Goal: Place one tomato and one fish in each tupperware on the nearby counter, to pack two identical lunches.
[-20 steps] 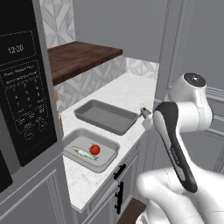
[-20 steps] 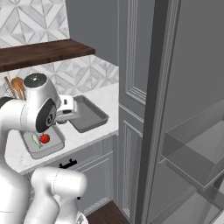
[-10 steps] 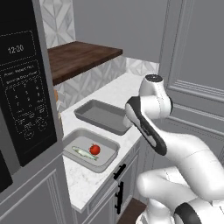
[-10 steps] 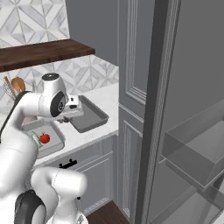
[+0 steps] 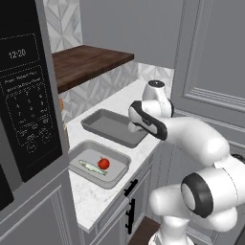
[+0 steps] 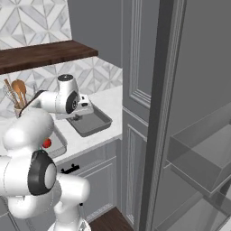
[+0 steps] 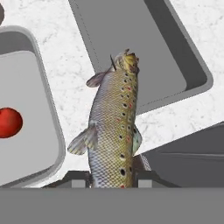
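Observation:
My gripper (image 7: 111,177) is shut on a speckled brown fish (image 7: 114,127), which points away from the hand above the white counter (image 7: 65,78). The fish's head reaches the edge of the empty far tupperware (image 7: 135,48). The near tupperware (image 7: 48,105) holds a red tomato (image 7: 8,122). From the left base view the gripper (image 5: 135,127) hangs at the right rim of the far tupperware (image 5: 112,125). The near tupperware (image 5: 76,154) holds a tomato (image 5: 103,163) and a second fish (image 5: 91,167). From the right, the gripper (image 6: 77,116) is over the far tupperware (image 6: 92,122).
A black microwave (image 5: 24,95) stands left of the trays, with a dark wooden shelf (image 5: 86,62) above the counter. A jar of wooden utensils (image 6: 16,94) sits at the back. Tall grey cabinet panels (image 5: 210,72) rise on the right, and an open compartment with shelves (image 6: 198,153) lies beyond.
The arm has reached a little further over the counter, holding the fish at the far tupperware's right rim. The trays and their contents stayed put.

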Motion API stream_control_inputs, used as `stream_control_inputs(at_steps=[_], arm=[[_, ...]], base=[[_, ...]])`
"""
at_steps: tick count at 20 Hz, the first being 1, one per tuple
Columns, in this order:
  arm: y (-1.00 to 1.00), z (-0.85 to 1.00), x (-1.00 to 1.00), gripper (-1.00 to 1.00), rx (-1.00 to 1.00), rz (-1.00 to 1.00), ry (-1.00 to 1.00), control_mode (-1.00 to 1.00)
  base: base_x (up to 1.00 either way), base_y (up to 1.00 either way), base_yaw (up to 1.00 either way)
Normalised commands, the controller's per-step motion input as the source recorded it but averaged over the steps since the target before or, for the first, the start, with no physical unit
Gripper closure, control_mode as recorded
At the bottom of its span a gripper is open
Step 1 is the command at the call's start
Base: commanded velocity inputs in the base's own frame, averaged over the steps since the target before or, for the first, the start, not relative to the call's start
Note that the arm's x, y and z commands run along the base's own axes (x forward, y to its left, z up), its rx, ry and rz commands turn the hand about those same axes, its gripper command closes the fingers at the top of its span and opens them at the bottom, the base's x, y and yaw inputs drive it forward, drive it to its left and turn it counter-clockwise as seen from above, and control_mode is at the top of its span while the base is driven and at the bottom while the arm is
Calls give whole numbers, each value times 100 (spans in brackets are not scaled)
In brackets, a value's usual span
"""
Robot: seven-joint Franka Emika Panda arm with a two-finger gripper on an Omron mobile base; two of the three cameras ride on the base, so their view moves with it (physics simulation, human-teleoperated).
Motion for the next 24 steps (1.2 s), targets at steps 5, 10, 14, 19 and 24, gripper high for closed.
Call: stream_control_inputs(at_steps=[5,10,14,19,24], arm=[[19,-9,66,100,0,2,0,-100],[2,-79,68,100,0,0,0,-100],[0,-66,70,100,0,0,0,-100],[0,-10,60,100,0,4,0,-100],[0,-17,37,100,0,1,0,-100]], base=[[0,0,0],[0,0,0],[0,0,0],[0,0,0],[0,0,0]])
